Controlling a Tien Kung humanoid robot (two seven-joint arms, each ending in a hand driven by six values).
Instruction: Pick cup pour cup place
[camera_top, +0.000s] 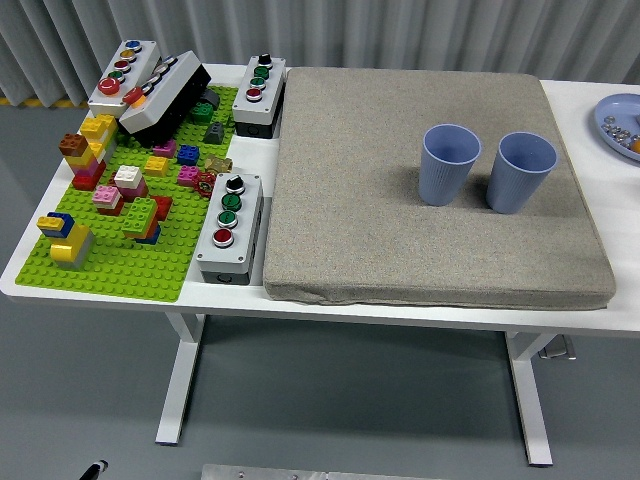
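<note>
Two blue ribbed cups stand upright side by side on a grey-brown pad (400, 230). The left cup (449, 164) and the right cup (521, 172) are a small gap apart, toward the pad's right rear. I cannot see inside either cup well enough to tell its contents. Neither of my hands is in the picture.
A green brick baseplate (130, 260) with several coloured bricks covers the table's left side. Several grey push-button boxes sit there, one (230, 226) beside the pad's left edge. A blue plate (622, 122) with small items pokes in at the right edge.
</note>
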